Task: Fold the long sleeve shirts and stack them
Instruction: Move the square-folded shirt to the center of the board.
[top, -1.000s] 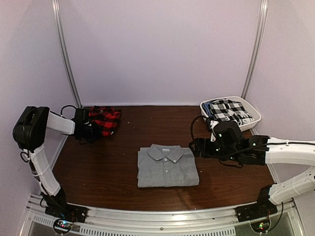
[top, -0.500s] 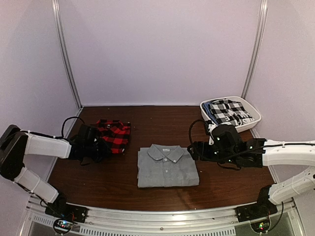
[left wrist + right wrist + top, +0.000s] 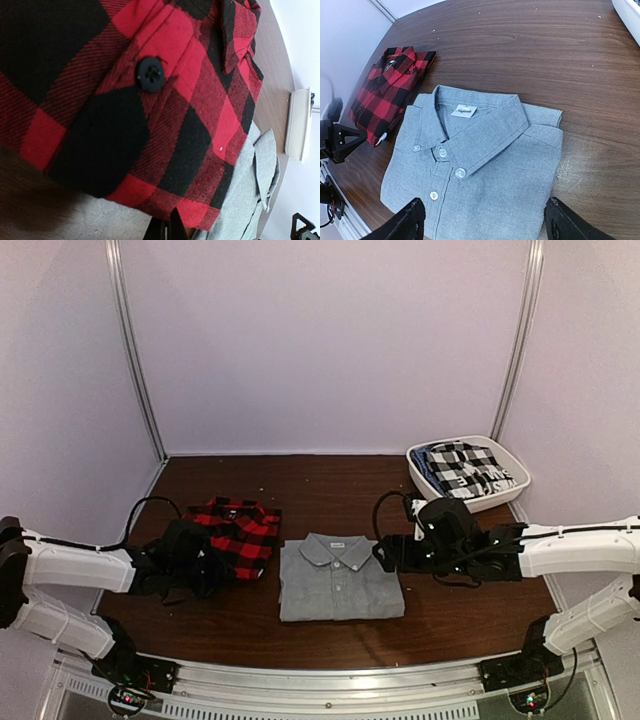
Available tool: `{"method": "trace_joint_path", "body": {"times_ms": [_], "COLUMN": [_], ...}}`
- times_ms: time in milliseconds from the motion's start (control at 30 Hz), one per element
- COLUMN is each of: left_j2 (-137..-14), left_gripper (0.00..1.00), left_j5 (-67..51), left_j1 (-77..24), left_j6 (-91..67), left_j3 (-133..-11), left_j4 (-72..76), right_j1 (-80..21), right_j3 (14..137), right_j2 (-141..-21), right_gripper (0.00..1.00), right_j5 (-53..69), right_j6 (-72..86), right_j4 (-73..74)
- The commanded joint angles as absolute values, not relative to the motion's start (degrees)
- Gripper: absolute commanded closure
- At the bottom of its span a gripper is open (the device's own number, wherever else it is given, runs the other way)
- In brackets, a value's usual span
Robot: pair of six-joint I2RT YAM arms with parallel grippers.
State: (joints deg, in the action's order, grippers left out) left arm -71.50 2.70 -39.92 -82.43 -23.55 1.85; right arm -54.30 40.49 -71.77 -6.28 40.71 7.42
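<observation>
**STATUS: 2 FOLDED SHIRTS ON TABLE, 1 LOADED BASKET**

From where I stand, the dark wood table (image 3: 300,480) carries 2 folded shirts side by side. The grey shirt (image 3: 340,578) lies flat at the centre, collar toward the back wall, buttons up. The red-and-black plaid shirt (image 3: 240,533) lies folded just to its left; in the left wrist view the 2 shirts' edges meet or overlap slightly.

Container: 1 white basket (image 3: 505,496) sits at the right rear corner of the table. It holds a bundle of black-and-white checked cloth (image 3: 465,468) that fills most of its interior. No shirt from the table touches it.

The left gripper (image 3: 205,562) is low at the near-left edge of the plaid shirt, its fingers pressed together and pinching that shirt's edge.

The right gripper (image 3: 485,225) hangs over the right side of the grey shirt, near the collar. Its fingers are spread wide and grasp nothing.
</observation>
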Motion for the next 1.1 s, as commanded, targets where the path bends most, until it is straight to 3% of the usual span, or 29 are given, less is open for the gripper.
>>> {"method": "trace_joint_path", "body": {"times_ms": [0,567,1067], "left_j2": [-71.60,-77.35,-70.06], "left_gripper": [1.00,1.00,0.59], "left_j5": [3.32,-2.28,-10.23], "left_j1": [-41.36,-42.40,-43.14], "left_j6": [-83.37,-78.03,-61.45], "left_j3": [-23.90,-26.76,-29.64], "left_j4": [2.96,5.85,-4.28], "right_j1": [-54.40,-54.40,-53.76], "right_j3": [41.42,41.57,40.92], "right_j2": [-73.28,-74.10,-75.48], "right_gripper": [0.17,0.17,0.16], "right_j5": [-5.50,-5.27,-4.80], "right_j6": [40.47,40.60,41.21], "right_j4": [5.34,5.38,5.15]}}
